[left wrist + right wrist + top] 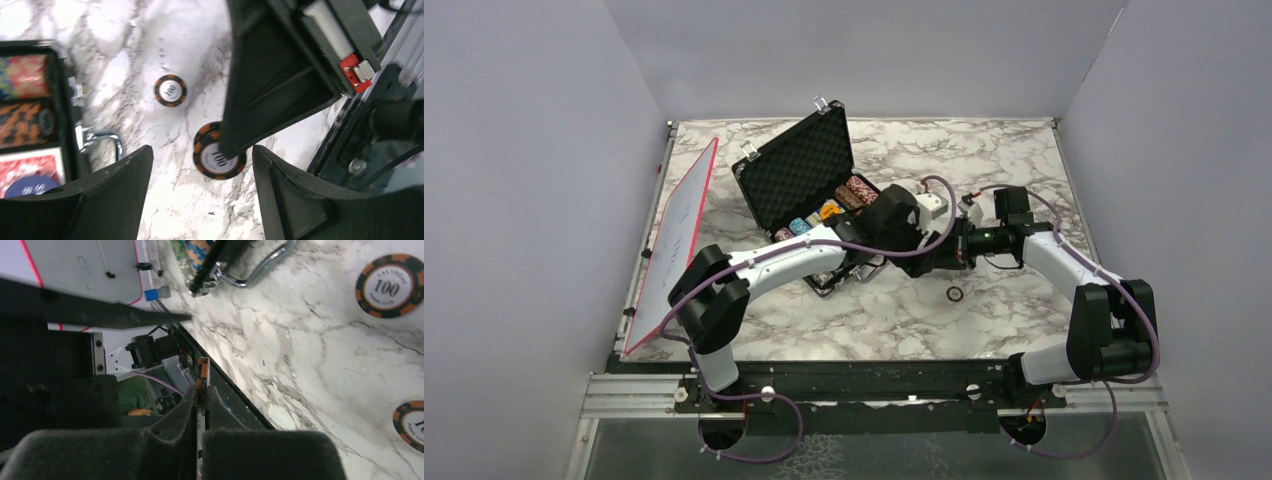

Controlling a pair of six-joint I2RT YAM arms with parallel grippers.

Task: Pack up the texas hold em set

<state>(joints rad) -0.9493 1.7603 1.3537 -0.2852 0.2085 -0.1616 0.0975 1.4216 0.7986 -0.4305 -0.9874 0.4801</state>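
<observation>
Since the right gripper (pixel 201 407) is clamped on one chip (pixel 202 371) by its thin edge, it could twist out — left gripper (pixel 200 155), jaws apart, crowds it over loose chips (pixel 220 162) nr the open briefcase (pixel 799 165), centre of table (pixel 1014 160).

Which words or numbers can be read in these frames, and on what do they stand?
"LAS VEGAS", "100": lone chip lying flat, right wrist view; its bottom line is too small to read.
"100": upper chip of the overlapping pair, left wrist view.
Handwriting on the whiteboard: blurred, unreadable.
Marking on the blue disc: blurred, unreadable.
</observation>
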